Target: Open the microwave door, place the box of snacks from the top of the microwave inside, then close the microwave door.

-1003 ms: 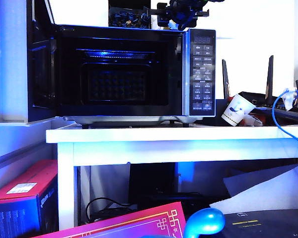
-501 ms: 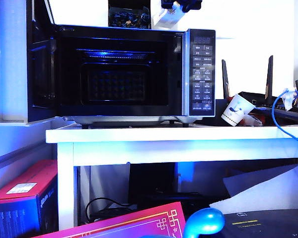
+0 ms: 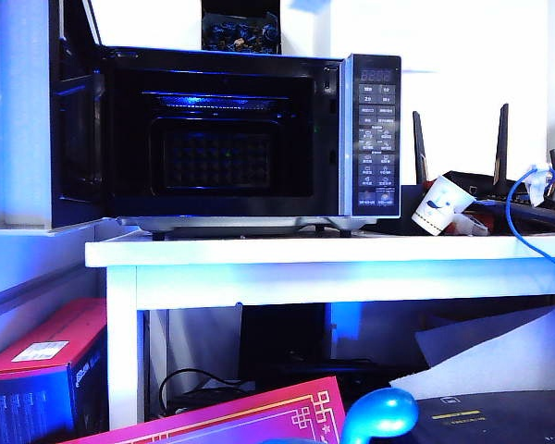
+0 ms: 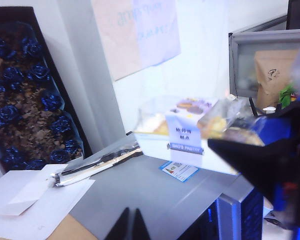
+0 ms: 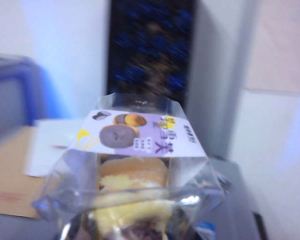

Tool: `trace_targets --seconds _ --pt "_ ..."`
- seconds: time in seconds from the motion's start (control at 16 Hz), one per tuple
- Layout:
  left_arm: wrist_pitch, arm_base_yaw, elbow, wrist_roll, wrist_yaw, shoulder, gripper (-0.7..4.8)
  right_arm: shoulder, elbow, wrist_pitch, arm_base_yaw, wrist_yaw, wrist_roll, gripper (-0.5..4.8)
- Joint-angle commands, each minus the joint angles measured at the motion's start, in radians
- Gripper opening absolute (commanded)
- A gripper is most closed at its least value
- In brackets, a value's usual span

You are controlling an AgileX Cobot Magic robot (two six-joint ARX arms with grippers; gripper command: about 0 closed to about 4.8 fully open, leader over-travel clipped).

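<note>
the box of snacks [image 5: 135, 175] has been lifted off the microwave [image 3: 250, 129] and is clamped in the right gripper [image 4: 270, 160] above it, out of the exterior view. the left gripper [image 4: 131, 226] hangs pinched together over the microwave's top. with the microwave door [image 3: 74, 139] swung open, lowering the box inside is judged next.

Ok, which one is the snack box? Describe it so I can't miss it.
Above the grey microwave top, in the right gripper, is the snack box: a clear tub of pale yellow cakes with a purple-and-white label. The dark box by the wall holds blue pieces instead; the left gripper is nearby, shut and empty.
</note>
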Motion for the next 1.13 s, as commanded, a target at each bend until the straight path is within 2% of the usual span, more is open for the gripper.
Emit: trace_targets --seconds 0.06,0.38,0.5,0.69,0.81,1.13 --pt "0.0 -0.002 0.001 0.0 0.002 -0.033 -0.05 -0.05 0.009 -0.029 0.003 -0.114 -0.003 2.11" --pt "-0.029 -0.002 0.002 0.0 0.002 -0.075 -0.05 -0.064 0.009 -0.068 0.032 -0.218 -0.003 2.11" --pt "-0.037 -0.002 0.002 0.0 0.002 -0.086 -0.05 -0.064 0.007 -0.076 0.034 -0.311 -0.003 2.11" --pt "-0.04 -0.002 0.003 0.0 0.002 -0.098 -0.05 -0.062 -0.006 -0.087 0.058 -0.339 -0.005 2.11" --pt "-0.044 -0.002 0.003 0.0 0.002 -0.098 -0.05 -0.063 -0.035 -0.087 0.062 -0.411 -0.012 2.11" --pt "-0.063 -0.002 0.003 0.0 0.001 -0.103 -0.05 -0.065 -0.064 -0.129 0.066 -0.52 -0.092 2.11"
